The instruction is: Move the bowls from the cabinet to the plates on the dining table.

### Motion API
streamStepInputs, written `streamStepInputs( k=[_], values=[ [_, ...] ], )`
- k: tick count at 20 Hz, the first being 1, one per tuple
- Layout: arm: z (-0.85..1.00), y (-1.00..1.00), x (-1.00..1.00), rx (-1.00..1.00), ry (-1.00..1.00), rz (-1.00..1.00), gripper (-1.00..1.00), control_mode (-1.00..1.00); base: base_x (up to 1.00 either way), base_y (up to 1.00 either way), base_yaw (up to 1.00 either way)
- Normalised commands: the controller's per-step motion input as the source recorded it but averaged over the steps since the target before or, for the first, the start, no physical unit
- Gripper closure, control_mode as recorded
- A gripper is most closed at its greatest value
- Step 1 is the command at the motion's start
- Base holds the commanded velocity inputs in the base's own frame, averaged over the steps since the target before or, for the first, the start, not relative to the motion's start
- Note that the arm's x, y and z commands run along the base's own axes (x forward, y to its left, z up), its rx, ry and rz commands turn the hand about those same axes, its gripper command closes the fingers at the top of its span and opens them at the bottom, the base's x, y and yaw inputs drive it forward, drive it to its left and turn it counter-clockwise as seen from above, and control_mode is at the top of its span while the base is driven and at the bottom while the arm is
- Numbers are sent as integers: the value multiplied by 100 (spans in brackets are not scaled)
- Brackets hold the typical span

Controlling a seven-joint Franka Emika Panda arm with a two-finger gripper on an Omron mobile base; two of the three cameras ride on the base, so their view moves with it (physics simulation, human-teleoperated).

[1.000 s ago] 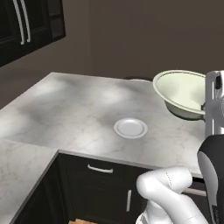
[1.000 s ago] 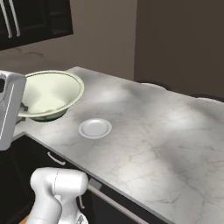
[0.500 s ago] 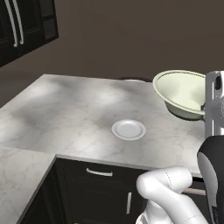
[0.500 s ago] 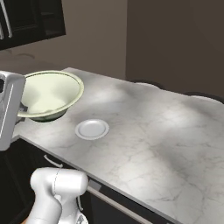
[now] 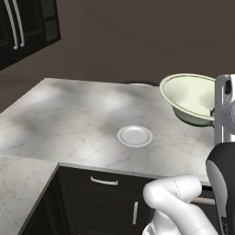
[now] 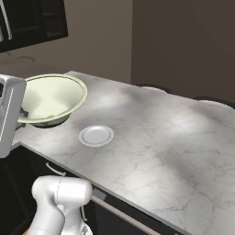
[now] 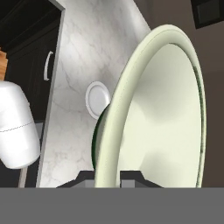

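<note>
In the left base view, the broad grey-white marble-veined dining table (image 5: 69, 114) serves as the anchor: a small round white plate (image 5: 134, 136) lies flat on it, toward its near edge, and the round cream-white bowl with a dark green band low on its side (image 5: 188, 97) hangs in the air to the right of that plate, above the table's right part, tilted so its hollow faces right and up. The two-finger gripper (image 5: 213, 111) meets the bowl at its near right rim, beside the white hand block, though the fingers themselves are hard to make out here. The dark black-brown wall cabinet with long vertical silver bar handles (image 5: 18, 27) sits up beyond the table's far left corner. In the right base view, the same bowl (image 6: 50, 98) hovers over the table's (image 6: 174, 137) left near corner, just left of and behind the plate (image 6: 96, 135), apart from it, with the gripper (image 6: 22, 114) at its left rim. In the hand view, the bowl (image 7: 162, 109) stands edge-on, its rim pinched between the dark fingertips (image 7: 87, 177) of the gripper (image 7: 108, 180), clamped tight on it; the plate (image 7: 97, 99) lies on the table (image 7: 83, 52) just left of the bowl's rim.
</note>
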Motion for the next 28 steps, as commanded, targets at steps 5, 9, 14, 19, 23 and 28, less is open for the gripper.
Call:
streamStepInputs(
  k=[5,9,14,19,23,28],
  values=[
    [0,0,0,0,0,0,100,100,0,0,0],
    [0,0,0,0,0,0,100,100,0,0,0],
    [0,0,0,0,0,0,100,100,-3,0,0],
    [0,0,0,0,0,0,100,100,-3,1,0],
    [-12,11,1,0,3,0,100,-100,0,0,0],
    [-12,16,11,0,3,0,100,-100,0,0,0]
  ],
)
